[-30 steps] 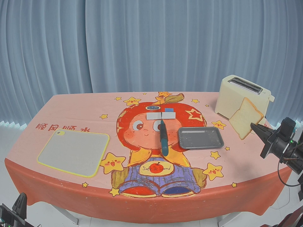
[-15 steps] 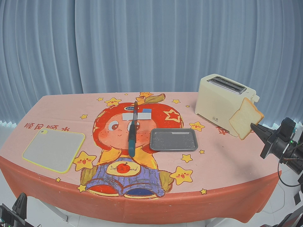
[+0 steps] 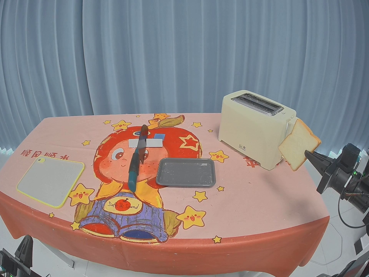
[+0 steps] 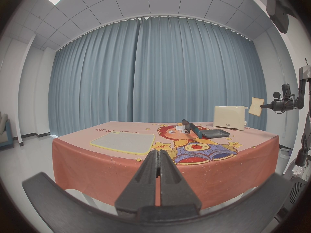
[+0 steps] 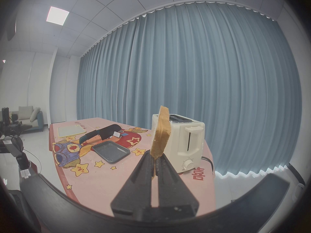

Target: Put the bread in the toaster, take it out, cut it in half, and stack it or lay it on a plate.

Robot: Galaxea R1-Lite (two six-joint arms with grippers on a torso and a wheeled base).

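Since the toaster (image 5: 178,136) loads from above, the right gripper (image 5: 155,160) (clamped shut) holds the bread (image 5: 161,133) upright nearby.

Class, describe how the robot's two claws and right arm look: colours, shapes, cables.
Both are matt black, each a pair of wedges tapering to a point: right claw, left claw. Behind the right claw sits a boxy black block and a small green light; a thin black cable loops beneath.
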